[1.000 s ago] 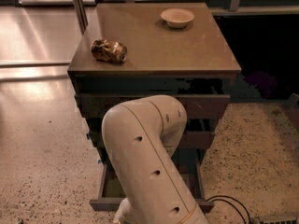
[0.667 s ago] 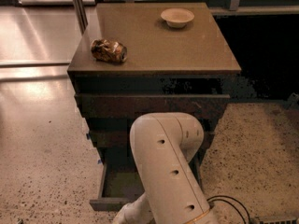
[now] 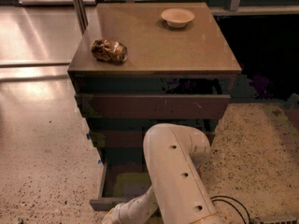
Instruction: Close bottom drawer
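Observation:
The bottom drawer (image 3: 122, 185) of the dark brown cabinet stands pulled out, its grey-green floor showing and its front edge (image 3: 106, 203) near the lower edge of the view. My white arm (image 3: 177, 171) covers the drawer's right half. A thinner forearm link (image 3: 133, 210) reaches down-left past the drawer front. The gripper is below the picture's bottom edge, just in front of the drawer, and does not show. The middle drawer front (image 3: 117, 138) and the wide top drawer front (image 3: 154, 106) sit above it.
A crumpled snack bag (image 3: 109, 50) and a small pale bowl (image 3: 177, 17) lie on the cabinet top (image 3: 159, 45). Speckled floor (image 3: 42, 171) spreads to the left and right. A black cable (image 3: 231, 204) lies at the lower right. A metal post (image 3: 78, 6) stands behind the cabinet's left corner.
My arm's large white link has shifted to the right and a little lower in front of the drawers. The bottom drawer looks as far out as before.

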`<action>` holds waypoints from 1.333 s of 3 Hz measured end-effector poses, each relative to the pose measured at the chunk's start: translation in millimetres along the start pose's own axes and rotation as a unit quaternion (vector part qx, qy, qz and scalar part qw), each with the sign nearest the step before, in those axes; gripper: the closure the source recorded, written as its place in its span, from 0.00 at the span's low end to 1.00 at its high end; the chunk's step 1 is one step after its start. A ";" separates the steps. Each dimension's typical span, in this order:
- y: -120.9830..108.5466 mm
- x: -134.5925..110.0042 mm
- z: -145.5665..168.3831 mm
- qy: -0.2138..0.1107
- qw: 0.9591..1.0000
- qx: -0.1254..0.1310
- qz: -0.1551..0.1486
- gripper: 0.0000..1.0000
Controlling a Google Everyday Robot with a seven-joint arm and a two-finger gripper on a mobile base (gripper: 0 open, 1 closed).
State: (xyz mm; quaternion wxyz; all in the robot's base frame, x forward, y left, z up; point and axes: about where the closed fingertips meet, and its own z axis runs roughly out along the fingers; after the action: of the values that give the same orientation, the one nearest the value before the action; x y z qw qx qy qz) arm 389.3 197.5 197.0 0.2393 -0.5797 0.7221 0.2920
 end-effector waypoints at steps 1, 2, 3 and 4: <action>0.1 0.2 -0.1 0.000 1.000 0.000 0.001 1.00; -7.4 3.5 12.1 -0.001 1.000 0.001 0.006 1.00; -53.2 12.3 42.7 0.015 1.000 0.024 0.004 1.00; -53.2 12.3 42.7 0.015 1.000 0.024 0.004 1.00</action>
State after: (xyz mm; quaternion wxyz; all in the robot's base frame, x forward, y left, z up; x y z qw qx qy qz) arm 439.0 210.4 150.4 0.2414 -0.5751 0.7346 0.2670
